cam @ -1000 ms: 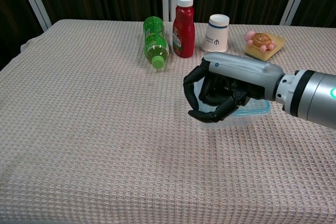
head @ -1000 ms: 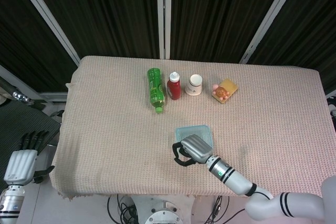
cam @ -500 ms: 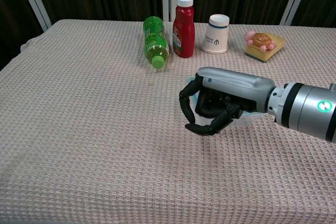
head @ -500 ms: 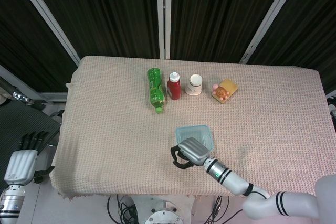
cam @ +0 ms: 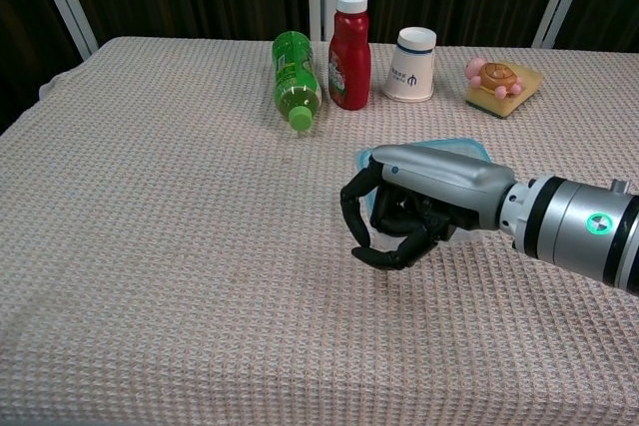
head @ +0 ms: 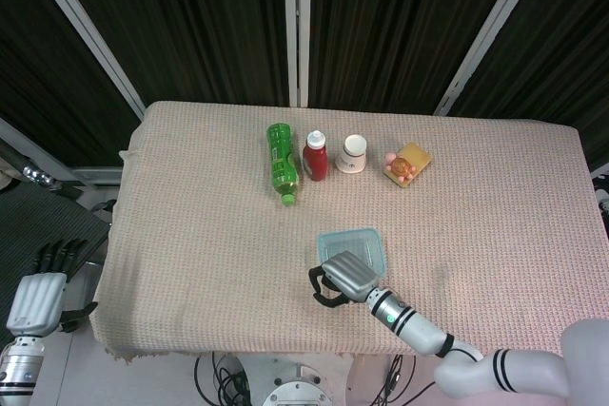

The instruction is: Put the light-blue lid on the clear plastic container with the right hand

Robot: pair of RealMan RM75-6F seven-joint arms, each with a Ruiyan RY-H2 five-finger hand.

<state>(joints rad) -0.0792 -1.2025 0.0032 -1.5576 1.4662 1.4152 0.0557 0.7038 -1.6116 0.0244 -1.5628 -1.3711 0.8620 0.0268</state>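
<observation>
My right hand (cam: 399, 216) hangs low over the cloth-covered table (cam: 150, 197), fingers curled inward and gripping nothing. The light-blue lid (head: 352, 243) sits atop the clear plastic container (cam: 469, 231), just behind my knuckles (most of the container is hidden by my palm). My left hand (head: 38, 292) waits off the table's near left corner, fingers straight and empty. A green bottle (cam: 293, 72) lies along the far row.
</observation>
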